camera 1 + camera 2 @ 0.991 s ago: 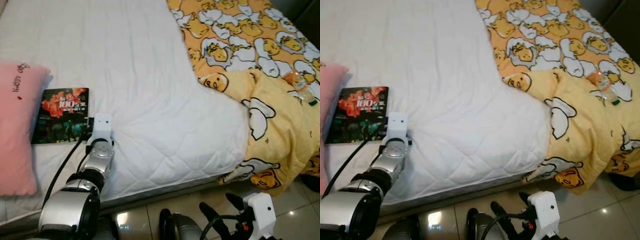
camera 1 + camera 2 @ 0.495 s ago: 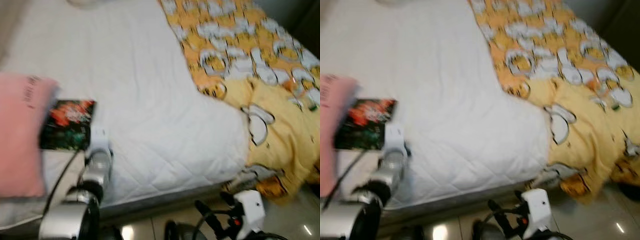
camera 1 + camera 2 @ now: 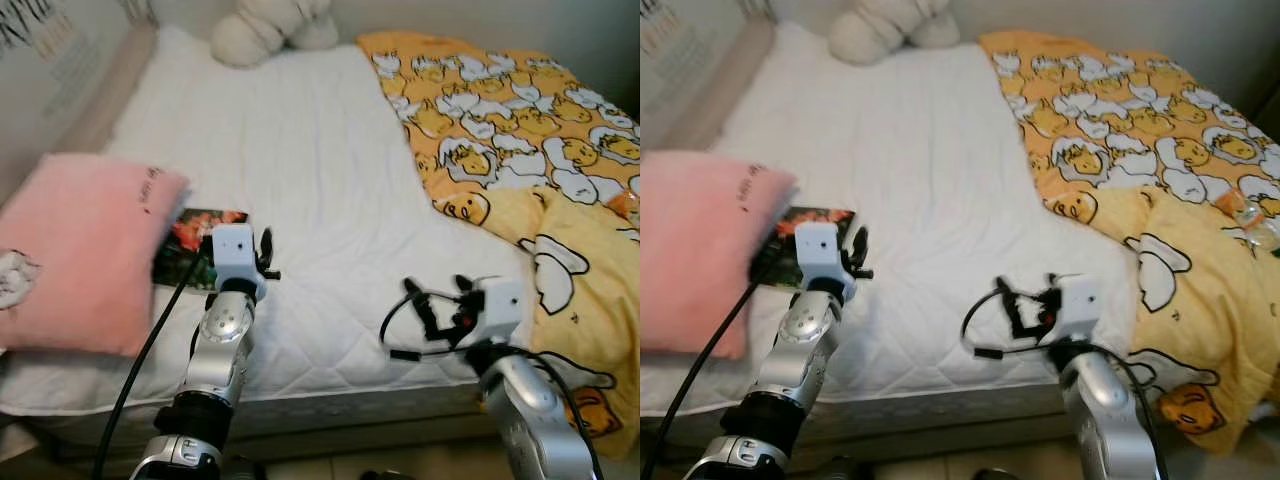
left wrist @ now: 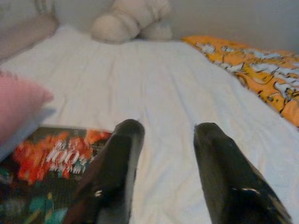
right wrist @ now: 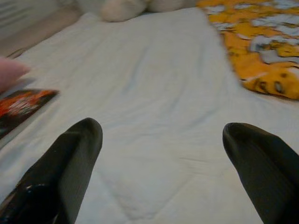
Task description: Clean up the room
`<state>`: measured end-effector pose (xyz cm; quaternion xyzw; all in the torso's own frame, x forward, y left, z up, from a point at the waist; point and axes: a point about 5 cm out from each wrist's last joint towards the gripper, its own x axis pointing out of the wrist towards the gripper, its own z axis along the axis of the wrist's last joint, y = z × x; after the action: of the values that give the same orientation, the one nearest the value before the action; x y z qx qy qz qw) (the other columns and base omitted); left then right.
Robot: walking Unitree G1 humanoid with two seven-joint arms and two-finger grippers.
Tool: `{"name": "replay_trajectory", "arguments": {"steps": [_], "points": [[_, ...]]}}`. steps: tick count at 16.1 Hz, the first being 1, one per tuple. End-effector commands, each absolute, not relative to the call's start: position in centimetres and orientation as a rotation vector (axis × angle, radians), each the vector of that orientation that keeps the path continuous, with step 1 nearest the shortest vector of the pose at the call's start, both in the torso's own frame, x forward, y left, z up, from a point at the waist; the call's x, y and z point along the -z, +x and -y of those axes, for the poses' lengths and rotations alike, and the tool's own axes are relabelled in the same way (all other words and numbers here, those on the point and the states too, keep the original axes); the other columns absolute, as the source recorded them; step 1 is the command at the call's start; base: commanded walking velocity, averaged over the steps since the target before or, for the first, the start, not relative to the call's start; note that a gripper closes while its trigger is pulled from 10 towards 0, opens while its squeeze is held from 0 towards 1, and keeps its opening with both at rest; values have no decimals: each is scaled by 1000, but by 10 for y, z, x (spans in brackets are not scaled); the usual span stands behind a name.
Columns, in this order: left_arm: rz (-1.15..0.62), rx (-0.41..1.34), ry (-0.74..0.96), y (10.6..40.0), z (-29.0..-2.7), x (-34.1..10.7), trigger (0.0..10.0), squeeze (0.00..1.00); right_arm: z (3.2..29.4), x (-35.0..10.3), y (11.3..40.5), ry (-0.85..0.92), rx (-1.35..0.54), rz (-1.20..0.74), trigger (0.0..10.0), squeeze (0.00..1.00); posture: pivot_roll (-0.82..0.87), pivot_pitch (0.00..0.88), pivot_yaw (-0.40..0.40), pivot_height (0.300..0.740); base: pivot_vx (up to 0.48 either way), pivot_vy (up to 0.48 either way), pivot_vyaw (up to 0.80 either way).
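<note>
Both silver arms are raised and reaching forward. The left arm (image 3: 215, 360) comes up from the bottom edge, forearm angled up and slightly right, with a black cable running alongside it and the white wrist block on top. The left gripper (image 4: 163, 163) has its two black fingers spread with a clear gap between them and nothing held. The right arm (image 3: 520, 400) bends in from the lower right, its wrist turned toward the left. The right gripper (image 5: 161, 172) has its fingers splayed wide apart, also holding nothing.
</note>
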<state>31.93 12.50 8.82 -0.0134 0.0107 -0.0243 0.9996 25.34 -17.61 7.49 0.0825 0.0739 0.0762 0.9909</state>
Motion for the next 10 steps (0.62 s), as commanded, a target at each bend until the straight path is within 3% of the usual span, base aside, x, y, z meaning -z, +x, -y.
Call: {"name": "replay_trajectory", "arguments": {"steps": [1,2,5,7,10], "points": [[-49,67,-12,320,-123,-85,10000,1000,189,-79,260,184,-55,-109,10000,910,63,0,-19,736,0,0,0],[-77,36,-9,318,-135,-77,10000,1000,186,-82,261,176,-65,-76,10000,1000,58,0,-21,736,0,0,0],[-79,-15,22,310,-157,-75,10000,1000,184,-67,257,161,-38,-94,10000,1000,60,0,-20,736,0,0,0],[-75,-6,28,304,-156,-74,10000,1000,174,-58,252,131,-70,-103,10000,1000,57,0,-13,736,0,-480,0],[-44,46,59,306,-149,-78,10000,1000,170,-58,258,112,-93,-74,10000,1000,54,0,-8,736,0,0,0]]}}
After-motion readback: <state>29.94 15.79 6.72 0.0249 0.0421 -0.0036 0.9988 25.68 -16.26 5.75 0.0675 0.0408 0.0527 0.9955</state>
